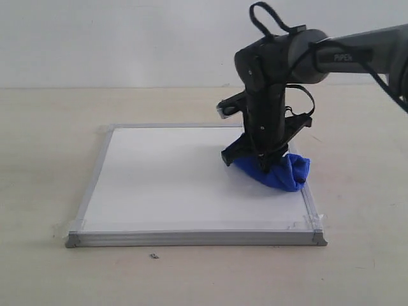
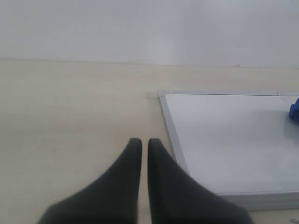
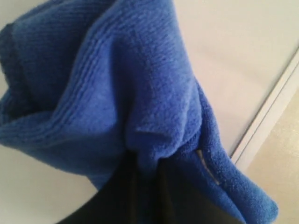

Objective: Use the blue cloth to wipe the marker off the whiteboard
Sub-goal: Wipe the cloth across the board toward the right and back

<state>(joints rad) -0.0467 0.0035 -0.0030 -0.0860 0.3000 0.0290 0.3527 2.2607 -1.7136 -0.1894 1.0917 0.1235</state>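
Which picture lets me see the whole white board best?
The exterior view. The whiteboard shows almost whole there, frame and all; only its far right part hides behind the right gripper and the blue cloth. The left wrist view catches one corner of it; the right wrist view, slivers behind the cloth.

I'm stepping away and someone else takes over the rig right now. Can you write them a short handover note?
Left pincer: shut, empty, off the whiteboard, over the table beside the board's frame.
Right pincer: shut on the blue cloth, which rests on the board near its right edge in the exterior view.
Done: no marker shows on the bare part of the board.
Left: the cloth and arm hide part of the surface, so check there, wipe anything found, then probably lift the cloth clear.
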